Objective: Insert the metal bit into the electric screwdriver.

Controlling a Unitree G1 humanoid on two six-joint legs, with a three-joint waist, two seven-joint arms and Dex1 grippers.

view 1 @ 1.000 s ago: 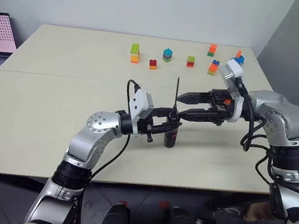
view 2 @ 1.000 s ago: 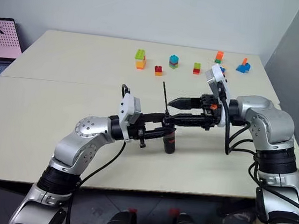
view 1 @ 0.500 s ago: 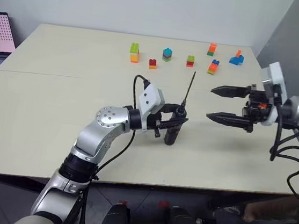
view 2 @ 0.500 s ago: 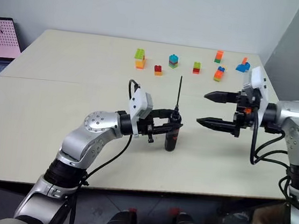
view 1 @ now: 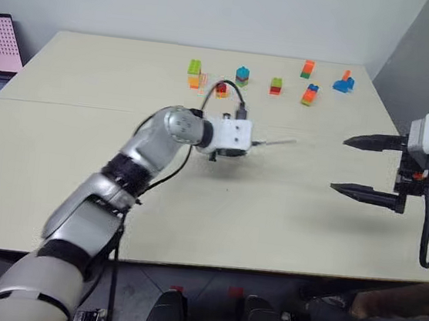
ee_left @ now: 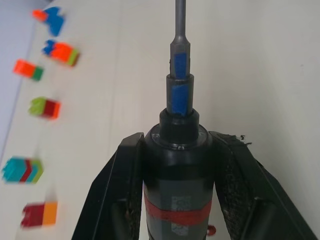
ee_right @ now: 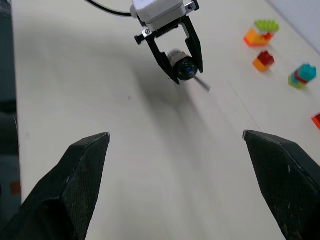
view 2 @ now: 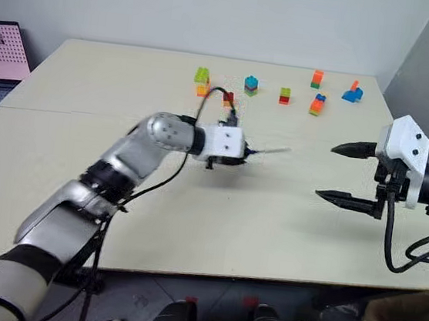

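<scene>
Both arms apart now, metal bit seated in electric screwdriver.

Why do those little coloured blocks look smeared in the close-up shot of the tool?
In the left wrist view the toy blocks are streaked and soft, as from motion, while the electric screwdriver in the left gripper stays crisp. In the left eye view the metal bit is a pale blurred streak. The right wrist view is fairly sharp, with a soft shadow beneath the tool.
</scene>
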